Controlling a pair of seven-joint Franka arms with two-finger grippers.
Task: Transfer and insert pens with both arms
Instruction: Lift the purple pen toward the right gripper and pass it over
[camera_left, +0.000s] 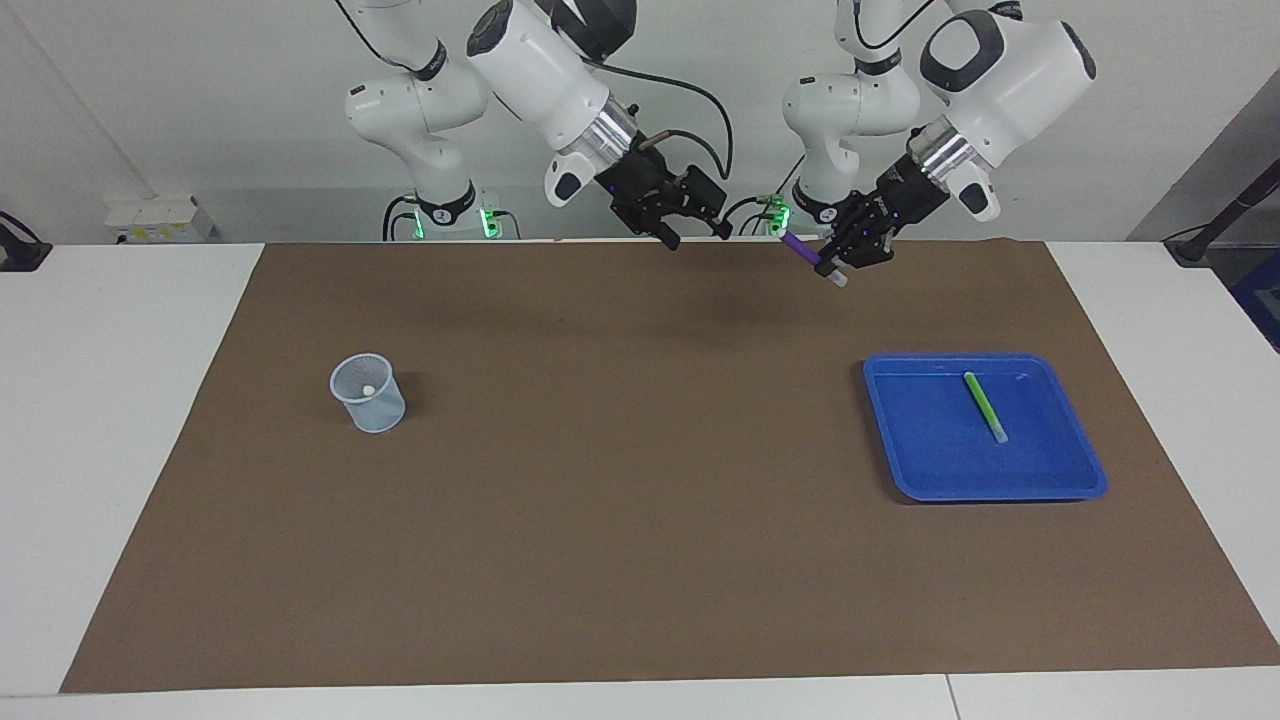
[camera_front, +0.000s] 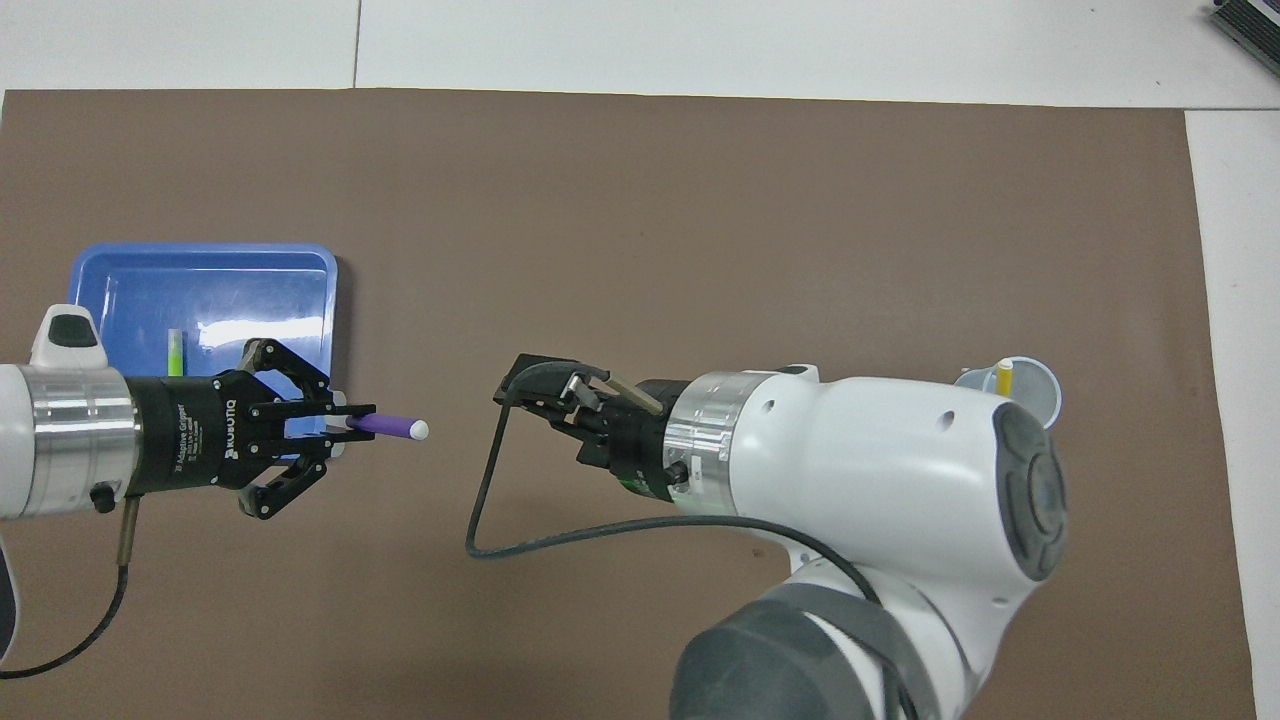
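Yellow pen (camera_front: 1004, 378) stands in the cup (camera_left: 369, 394); left gripper (camera_left: 838, 262) clamps the purple pen (camera_left: 798, 248) facing the open right gripper (camera_left: 692, 231); green pen (camera_left: 985, 407) remains in the tray (camera_left: 1085, 480).

"ROBOTIQ" printed white on left gripper (camera_front: 335, 428) black body.
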